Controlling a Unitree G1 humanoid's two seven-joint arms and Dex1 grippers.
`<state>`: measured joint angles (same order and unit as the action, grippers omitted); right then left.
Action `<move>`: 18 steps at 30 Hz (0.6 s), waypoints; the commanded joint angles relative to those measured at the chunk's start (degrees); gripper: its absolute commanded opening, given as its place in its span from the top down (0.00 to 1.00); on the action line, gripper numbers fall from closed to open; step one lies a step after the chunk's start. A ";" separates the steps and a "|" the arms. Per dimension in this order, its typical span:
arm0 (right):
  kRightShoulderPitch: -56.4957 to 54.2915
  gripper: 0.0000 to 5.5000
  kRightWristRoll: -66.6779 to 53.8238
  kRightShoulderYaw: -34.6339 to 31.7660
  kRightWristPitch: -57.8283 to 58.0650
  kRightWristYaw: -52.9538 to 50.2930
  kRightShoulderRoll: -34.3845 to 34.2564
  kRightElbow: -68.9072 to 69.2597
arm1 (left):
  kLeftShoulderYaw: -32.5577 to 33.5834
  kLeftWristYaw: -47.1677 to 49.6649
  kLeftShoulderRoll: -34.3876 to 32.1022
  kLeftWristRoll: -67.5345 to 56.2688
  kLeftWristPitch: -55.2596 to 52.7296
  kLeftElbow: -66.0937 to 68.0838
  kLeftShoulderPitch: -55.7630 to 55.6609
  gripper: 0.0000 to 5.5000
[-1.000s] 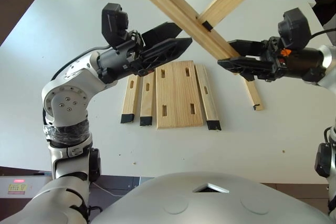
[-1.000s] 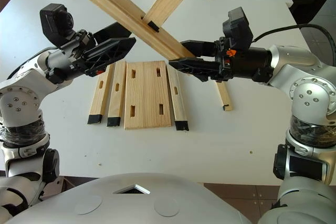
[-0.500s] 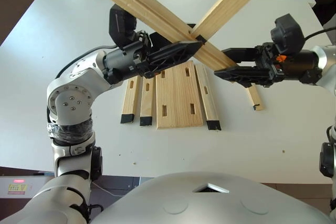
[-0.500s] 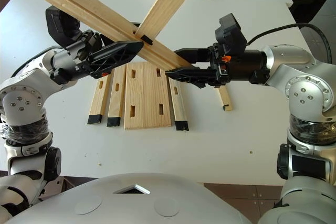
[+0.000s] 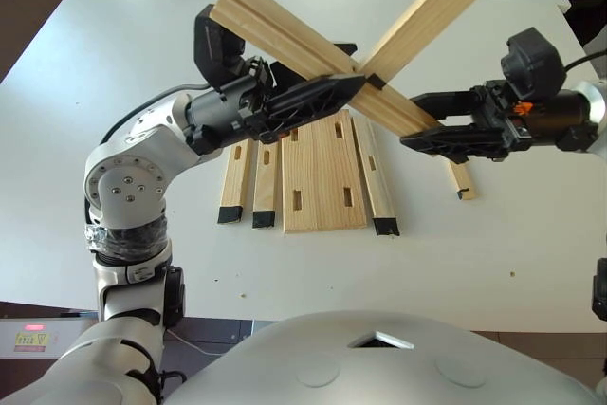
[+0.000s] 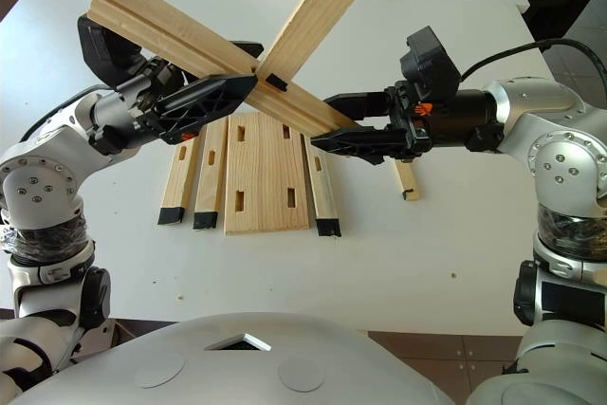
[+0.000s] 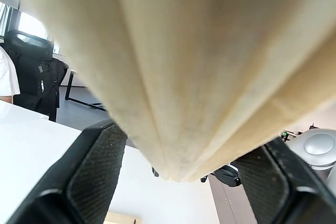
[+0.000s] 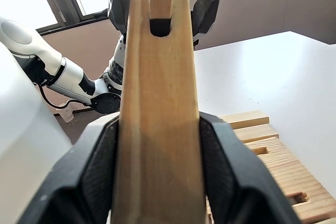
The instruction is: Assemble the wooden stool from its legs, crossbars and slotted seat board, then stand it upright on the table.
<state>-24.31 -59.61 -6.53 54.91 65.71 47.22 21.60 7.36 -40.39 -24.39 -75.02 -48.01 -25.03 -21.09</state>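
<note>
The white counter carries the loose parts, and above it hangs the leg frame, two long wooden legs set in a T and joined at a dark notch where they meet. One leg runs from the far left down toward the right, and the other rises from the joint toward the far right. The slotted seat board lies flat on the counter beneath the joint. The left pincer is clamped on the frame just beside the joint, a finger on each face of the wood. The right pincer is closed on the low end of the down-sloping leg, its pads pressed against both sides. Three black-tipped bars lie alongside the seat board, two touching its left edge and one its right. A shorter piece lies apart on the right, under the right pincer.
</note>
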 commanded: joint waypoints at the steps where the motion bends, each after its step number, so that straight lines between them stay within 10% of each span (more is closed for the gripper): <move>1: -1.06 0.62 0.37 0.90 -0.01 0.91 0.88 -0.21 | 0.61 -0.17 -0.86 -2.48 -0.49 -0.89 0.26 0.51; 18: -1.17 0.62 1.82 2.23 -0.26 2.23 2.33 0.17 | -1.51 -2.53 -3.24 0.16 0.04 -1.38 1.88 0.61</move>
<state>-24.37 -58.24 -4.06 54.80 67.47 48.17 21.65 6.61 -41.55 -26.42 -75.94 -47.29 -25.88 -20.14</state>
